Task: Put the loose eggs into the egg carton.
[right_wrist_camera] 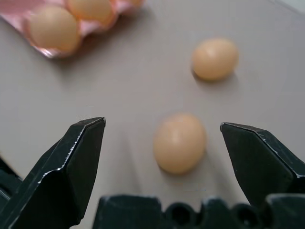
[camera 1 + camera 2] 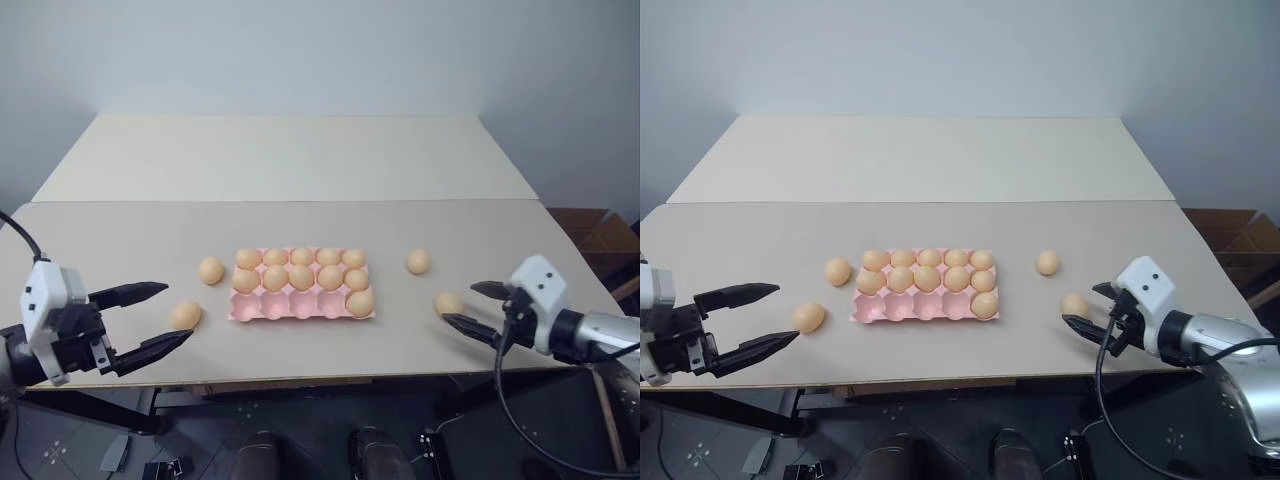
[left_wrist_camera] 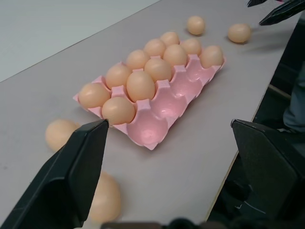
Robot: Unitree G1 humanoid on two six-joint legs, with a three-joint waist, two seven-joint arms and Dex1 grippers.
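Note:
The pink egg carton (image 2: 290, 308) lies mid-table, with its two back rows full of eggs and one egg (image 2: 359, 302) in the front right cup. Two loose eggs lie left of it, one near the carton (image 2: 210, 270) and one closer to the table's front (image 2: 185, 315). Two more lie to its right, one farther back (image 2: 418, 262) and one nearer (image 2: 449, 303). My left gripper (image 2: 178, 312) is open, its tips either side of the nearer left egg (image 3: 102, 200). My right gripper (image 2: 458, 303) is open, with the nearer right egg (image 1: 180, 142) between its fingers, untouched.
The eggs and carton sit on the front tan table (image 2: 300, 350), whose front edge runs just in front of both grippers. A second table (image 2: 290, 155) adjoins it at the back. Cardboard boxes (image 2: 595, 232) stand past the right edge.

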